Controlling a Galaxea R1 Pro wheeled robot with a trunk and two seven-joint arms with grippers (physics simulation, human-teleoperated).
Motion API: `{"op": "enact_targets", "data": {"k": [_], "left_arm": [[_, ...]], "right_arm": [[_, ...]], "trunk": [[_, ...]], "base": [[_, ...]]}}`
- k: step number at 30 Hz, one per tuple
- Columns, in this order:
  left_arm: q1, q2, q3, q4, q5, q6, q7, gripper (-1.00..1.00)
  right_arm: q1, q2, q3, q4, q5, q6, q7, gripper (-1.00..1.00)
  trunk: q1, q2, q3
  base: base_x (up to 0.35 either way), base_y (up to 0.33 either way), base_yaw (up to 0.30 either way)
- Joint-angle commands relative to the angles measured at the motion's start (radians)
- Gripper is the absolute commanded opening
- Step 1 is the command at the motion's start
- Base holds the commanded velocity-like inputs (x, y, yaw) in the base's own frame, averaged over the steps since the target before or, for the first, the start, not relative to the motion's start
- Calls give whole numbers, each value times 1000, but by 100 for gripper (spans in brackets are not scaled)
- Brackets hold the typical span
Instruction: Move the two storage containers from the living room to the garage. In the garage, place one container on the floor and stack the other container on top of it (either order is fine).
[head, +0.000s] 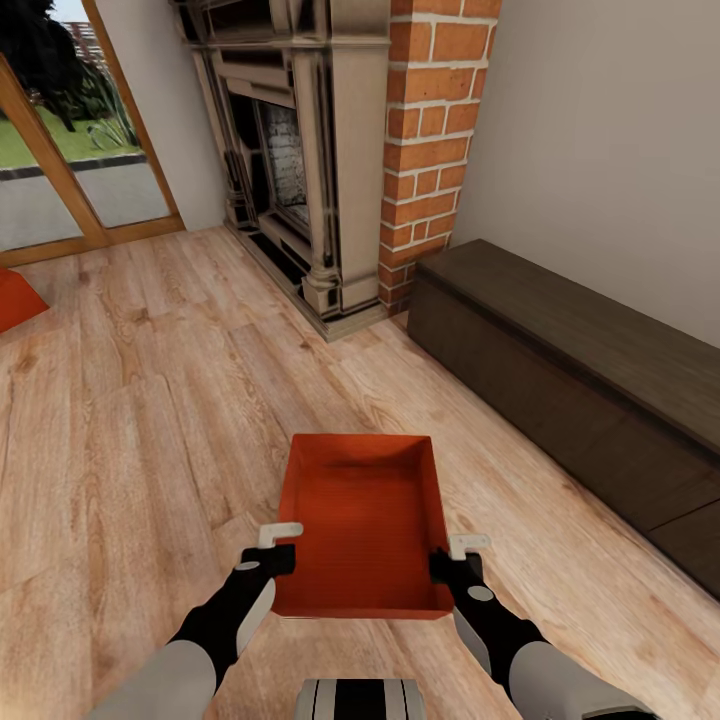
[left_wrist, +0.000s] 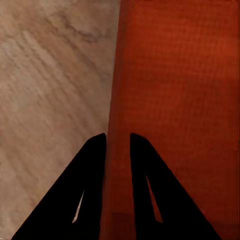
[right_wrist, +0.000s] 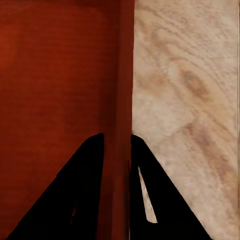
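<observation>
The left gripper (head: 282, 545) pinches the left long wall of a topless orange-red rectangular storage bin (head: 365, 520); in the left wrist view its two dark fingers (left_wrist: 87, 170) straddle that thin wall, one inside the bin and one outside, with only the wall between them. The right gripper (head: 455, 560) does the same on the opposite long wall, its fingers (right_wrist: 85, 170) closed narrowly across the rim in the right wrist view. Both grips sit near the middle of the bin's side walls, well ahead of the corners beside the robot's trunk.

The bin's long axis runs straight ahead from the robot, so part of its length reaches out beyond the two grips, between the arms. Whether it is lifted clear of the light wood-plank floor (head: 150, 400) or resting on it I cannot tell.

Beyond its far end stand a brick fireplace (head: 340, 150) and, to the right, a long dark brown low cabinet (head: 560, 380) against the beige wall. A second orange-red shape (head: 15, 298) shows at the far left edge of the floor, probably the other bin. The carry to the garage likely calls for both arms moving together.
</observation>
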Motion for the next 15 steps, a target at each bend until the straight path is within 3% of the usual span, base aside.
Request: {"op": "enact_targets", "data": {"k": [1,15], "left_arm": [[0,2,-4,-5,-7,7,12,-100],[0,-1,-4,-9,-2,4,11,-100]], "right_arm": [[-1,0,3,2,-5,-6,-11,-100],[-1,0,5,-5,-5,-14,-11,-100]], "trunk": [[0,0,-1],[-8,14,6]], "base": [[0,0,0],[0,0,0]]}}
